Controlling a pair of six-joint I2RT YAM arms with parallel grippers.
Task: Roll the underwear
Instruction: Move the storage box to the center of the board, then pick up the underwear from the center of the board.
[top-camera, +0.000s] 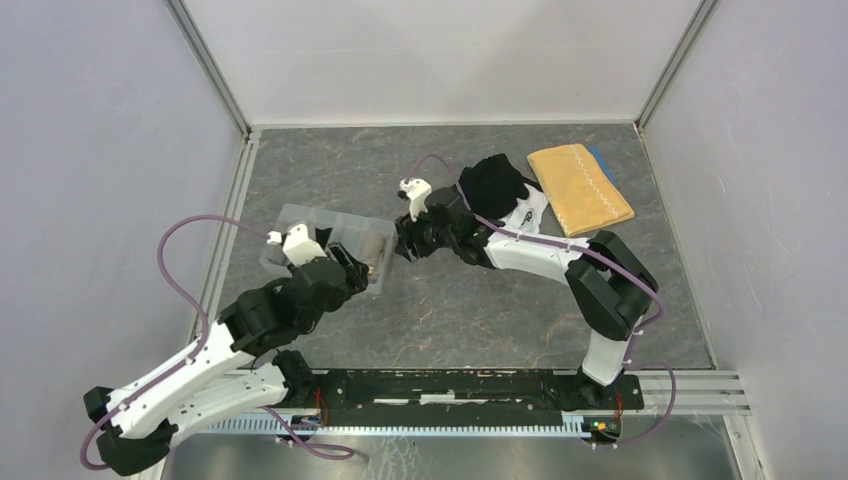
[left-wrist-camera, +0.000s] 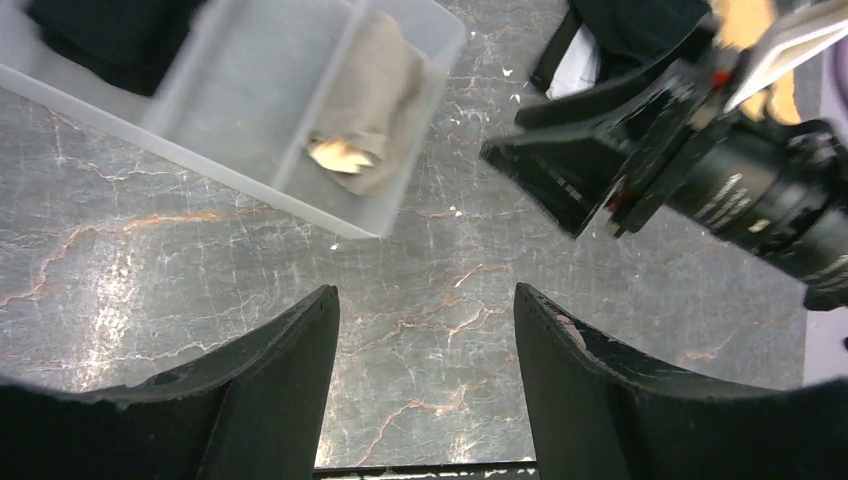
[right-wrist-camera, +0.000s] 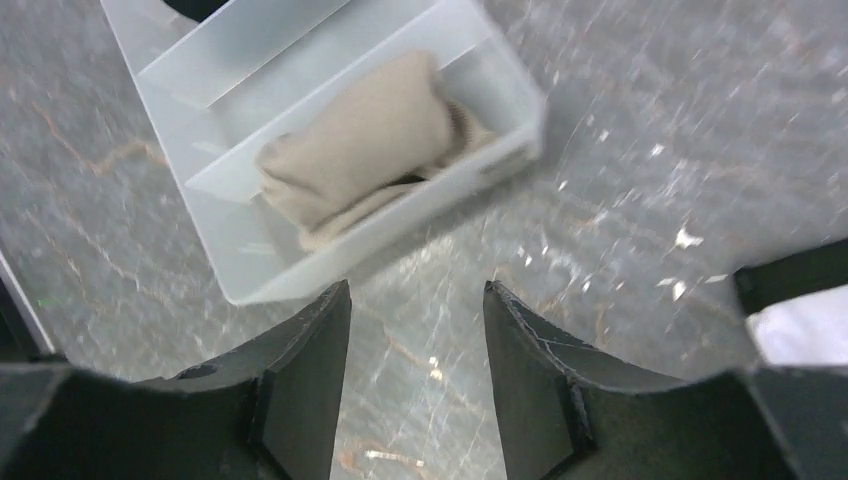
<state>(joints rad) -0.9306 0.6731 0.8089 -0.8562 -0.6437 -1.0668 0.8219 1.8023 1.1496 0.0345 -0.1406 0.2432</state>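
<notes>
Where the clear tray (right-wrist-camera: 400, 232) has its end compartment, at the right end of the tray in the top view, the beige underwear (right-wrist-camera: 365, 150) lies as a fat roll, resting against the divider and the outer wall. One loose flap shows at its end in the left wrist view. A black garment (left-wrist-camera: 110, 30) fills another compartment at the upper left of that view, blurred and cut off by the frame, so I cannot tell its shape. More underwear lies apart from the tray at the upper right of the top view: a black piece (top-camera: 495, 185) bunched up, with a white piece (top-camera: 532, 210) touching it and partly under the right arm. Just beside these, further right, is the folded yellow towel (top-camera: 580, 188) with its white zigzag stitching.

The right claw (right-wrist-camera: 415, 290) hangs over the grey marbled tabletop (right-wrist-camera: 620, 150) just off the tray's end wall, near the beige roll. Its fingers are spread and only bare tabletop shows between them; it holds nothing. The left claw (left-wrist-camera: 425, 295) hovers near the tray's near long side, toward the lower left of the top view. It too stands parted with nothing in it, and the stone surface shows in the gap. The two claws face each other, close but apart.
</notes>
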